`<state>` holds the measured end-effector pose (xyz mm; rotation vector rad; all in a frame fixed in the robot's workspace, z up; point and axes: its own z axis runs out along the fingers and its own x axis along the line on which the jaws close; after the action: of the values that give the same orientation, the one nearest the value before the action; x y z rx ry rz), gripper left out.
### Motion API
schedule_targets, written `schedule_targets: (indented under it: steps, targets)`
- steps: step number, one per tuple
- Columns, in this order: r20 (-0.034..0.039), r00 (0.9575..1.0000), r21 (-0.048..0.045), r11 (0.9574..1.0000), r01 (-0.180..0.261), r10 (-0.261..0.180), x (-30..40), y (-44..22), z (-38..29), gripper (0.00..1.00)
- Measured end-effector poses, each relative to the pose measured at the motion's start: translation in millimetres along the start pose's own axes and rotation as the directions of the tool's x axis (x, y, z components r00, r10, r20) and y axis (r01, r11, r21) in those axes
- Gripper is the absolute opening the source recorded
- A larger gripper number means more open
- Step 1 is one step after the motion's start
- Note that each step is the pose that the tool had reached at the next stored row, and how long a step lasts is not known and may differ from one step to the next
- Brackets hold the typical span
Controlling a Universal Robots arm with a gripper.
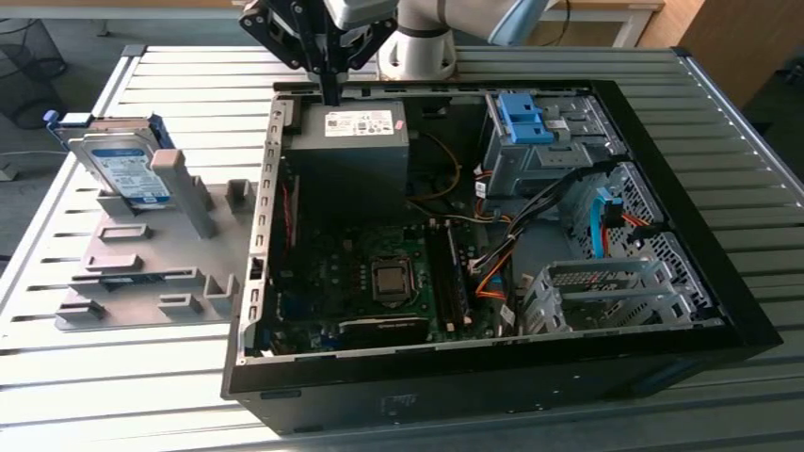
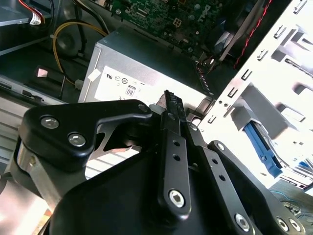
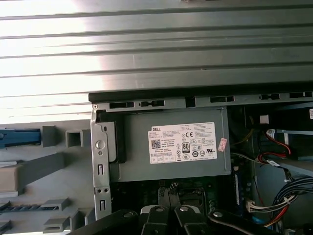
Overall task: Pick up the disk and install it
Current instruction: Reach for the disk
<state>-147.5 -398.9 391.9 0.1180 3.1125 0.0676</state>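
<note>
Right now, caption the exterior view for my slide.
Black gripper poised above grey metal power-supply box; silver blue-railed disk stands on grey rack.

Arm (image 1: pixel 421 42): pale grey-white, round tubular segments, with a light blue joint cap (image 1: pixel 518 17). Gripper (image 1: pixel 331 92): mostly matte black, with some silver-grey metal parts. Narrow flat bar links (image 2: pixel 174 156) taper to slim fingertips (image 2: pixel 169 100) and are hinged on a broad, rounded black body (image 2: pixel 73 129). Silver round-head screws (image 2: pixel 177 198) at the link pivots, seen in both wrist views.

Disk (image 1: pixel 122 168) upright in holder (image 1: pixel 138 275), exterior view's left of computer case (image 1: pixel 503 388).
</note>
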Motion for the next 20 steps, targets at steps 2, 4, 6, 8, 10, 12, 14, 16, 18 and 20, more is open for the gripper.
schedule_targets:
  steps: [2, 4, 6, 8, 10, 12, 14, 16, 18, 20]
  targets:
    - [0.0000, 1.0000, 0.0000, 1.0000, 0.000, 0.000, 0.7, 0.0, 0.0, 0.11]
    - [0.0000, 1.0000, 0.0000, 1.0000, 0.000, 0.000, 1.3, -0.1, 0.0, 0.11]
    - [0.0000, 1.0000, -0.0001, 1.0000, 0.000, 0.000, 2.0, -0.2, 0.1, 0.11]
    - [0.0000, 1.0000, 0.0000, 1.0000, 0.000, 0.000, 2.6, -0.2, 0.1, 0.11]
    - [0.0000, 1.0000, 0.0000, 1.0000, 0.000, 0.000, 3.1, -0.2, 0.2, 0.11]
    - [0.0000, 1.0000, -0.0001, 1.0000, 0.000, 0.000, 3.7, -0.3, 0.2, 0.11]
    - [0.0000, 1.0000, 0.0000, 1.0000, 0.000, 0.000, 4.3, -0.3, 0.2, 0.11]
    - [0.0000, 1.0000, 0.0000, 1.0000, 0.000, 0.000, 4.9, -0.4, 0.3, 0.11]
    - [0.0000, 1.0000, 0.0000, 1.0000, 0.000, 0.000, 5.4, -0.4, 0.3, 0.11]
    - [0.0000, 1.0000, -0.0001, 1.0000, 0.000, 0.000, 6.2, -0.5, 0.4, 0.11]
